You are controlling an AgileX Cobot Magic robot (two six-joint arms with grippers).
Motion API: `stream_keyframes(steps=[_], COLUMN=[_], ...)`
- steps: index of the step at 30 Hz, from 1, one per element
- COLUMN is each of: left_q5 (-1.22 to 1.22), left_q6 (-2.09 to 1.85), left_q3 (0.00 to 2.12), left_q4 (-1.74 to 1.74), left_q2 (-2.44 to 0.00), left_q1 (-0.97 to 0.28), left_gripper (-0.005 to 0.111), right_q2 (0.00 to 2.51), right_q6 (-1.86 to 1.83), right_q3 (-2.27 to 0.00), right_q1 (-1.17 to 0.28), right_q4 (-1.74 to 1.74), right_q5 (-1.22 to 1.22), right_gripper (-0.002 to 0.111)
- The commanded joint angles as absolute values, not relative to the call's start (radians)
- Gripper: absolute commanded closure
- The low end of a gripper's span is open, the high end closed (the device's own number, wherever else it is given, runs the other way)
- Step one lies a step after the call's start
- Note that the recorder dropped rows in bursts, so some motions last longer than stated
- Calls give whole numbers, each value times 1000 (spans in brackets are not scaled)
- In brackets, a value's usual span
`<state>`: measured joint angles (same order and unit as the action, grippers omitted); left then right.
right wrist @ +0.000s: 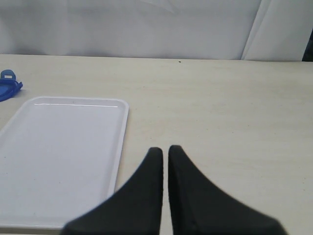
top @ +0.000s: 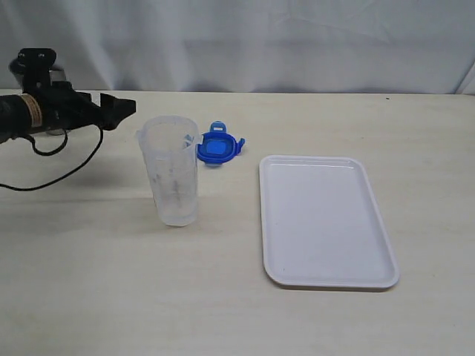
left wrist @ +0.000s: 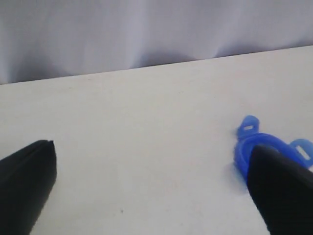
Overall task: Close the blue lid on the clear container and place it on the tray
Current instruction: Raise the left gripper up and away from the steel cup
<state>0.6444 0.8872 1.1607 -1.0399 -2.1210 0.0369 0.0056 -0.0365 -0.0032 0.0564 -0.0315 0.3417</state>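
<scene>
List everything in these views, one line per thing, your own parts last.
clear container: one, translucent, upright on the table left of centre, top open
blue lid: one, bright blue, lying on the table between container and tray
tray: one, white, on the table right of centre, nothing on it
table: one, pale beige, under everything
backdrop: one, white cloth, behind the table
cable: one, black, trailing from the left arm
left gripper: one, black, open, above the table's far left
right gripper: one, black, shut, beside the tray
</scene>
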Motion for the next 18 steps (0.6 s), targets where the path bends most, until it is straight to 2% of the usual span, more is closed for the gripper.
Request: stream_keyframes(steps=[1,5,7,10,18], left_q5=[504,609,665,679,665], left_q6=[985,1066,1157,1284,1637], left_q3=[1235,1273,1295,1350,1444], left_q4=[-1044,-1155,-1215,-1364,-1644], left_q2=[-2111,-2117,-2117,-2117,-2117], left_q1=[25,21,21,12,-19], left_gripper=[30,62,71,77,77], right_q2=[0,0,0,0,0], right_q6=[-37,-37,-37,-37,-37], right_q3=[0,0,0,0,0], right_q1=[55,55,55,55,55], right_q4=[-31,-31,-31,-31,-31], right_q5=[342,342,342,342,342], right_gripper=[104,104,104,104,104])
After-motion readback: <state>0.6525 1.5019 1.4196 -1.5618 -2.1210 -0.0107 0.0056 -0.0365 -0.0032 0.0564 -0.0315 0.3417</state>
